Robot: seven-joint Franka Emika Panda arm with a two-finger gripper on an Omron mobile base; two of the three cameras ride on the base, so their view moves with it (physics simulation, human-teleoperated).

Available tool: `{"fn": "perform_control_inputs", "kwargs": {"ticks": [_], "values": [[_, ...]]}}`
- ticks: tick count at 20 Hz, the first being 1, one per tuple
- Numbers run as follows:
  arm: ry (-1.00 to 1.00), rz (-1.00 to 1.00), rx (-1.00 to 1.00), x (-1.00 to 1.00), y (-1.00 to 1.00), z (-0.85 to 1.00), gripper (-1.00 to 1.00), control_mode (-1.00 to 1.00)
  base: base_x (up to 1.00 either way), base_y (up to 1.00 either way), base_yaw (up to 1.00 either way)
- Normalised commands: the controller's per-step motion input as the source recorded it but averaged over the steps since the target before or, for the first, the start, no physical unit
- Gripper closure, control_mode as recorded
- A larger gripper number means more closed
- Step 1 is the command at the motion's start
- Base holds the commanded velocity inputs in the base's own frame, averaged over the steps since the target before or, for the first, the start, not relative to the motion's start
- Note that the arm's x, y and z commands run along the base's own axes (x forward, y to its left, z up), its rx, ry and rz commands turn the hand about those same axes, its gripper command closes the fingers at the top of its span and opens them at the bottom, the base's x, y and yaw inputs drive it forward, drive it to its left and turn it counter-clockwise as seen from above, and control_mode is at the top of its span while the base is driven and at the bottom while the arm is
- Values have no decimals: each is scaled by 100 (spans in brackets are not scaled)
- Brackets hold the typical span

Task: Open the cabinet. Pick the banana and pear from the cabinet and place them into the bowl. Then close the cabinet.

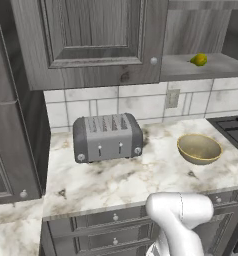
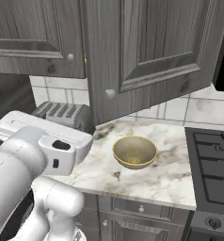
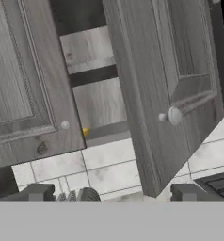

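Cabinet [image 2: 151,52] right door swung open, left door shut, pear [image 1: 199,59] resting on the grey inner shelf [image 1: 201,67] at the right, bowl [image 1: 199,148] on the marble desk [image 1: 121,175] right of the toaster [image 1: 107,137], fingers [image 3: 111,193] spread apart, holding nothing, facing the open door's knob [image 3: 174,115]

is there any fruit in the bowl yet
No, the bowl on the counter holds nothing; a yellow-green fruit sits on the cabinet shelf.

The left base view looks forward and down from behind-left over the bench [image 1: 141,175]; the right base view does so from behind-right. Both share the bowl [image 1: 199,148] and toaster [image 1: 107,137]. The hand view faces the cabinet [image 3: 170,84] up close.
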Motion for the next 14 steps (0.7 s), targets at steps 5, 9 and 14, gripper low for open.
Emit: {"fn": "perform_control_inputs", "kwargs": {"ticks": [5, 9, 14], "values": [[0, -44, -13, 0, 97, -12, -100, -100, 0, 0, 0], [0, -54, -15, 46, 75, -3, -100, -100, 0, 0, 0], [6, -23, -4, 99, 11, 0, -100, -100, 0, 0, 0]]}}
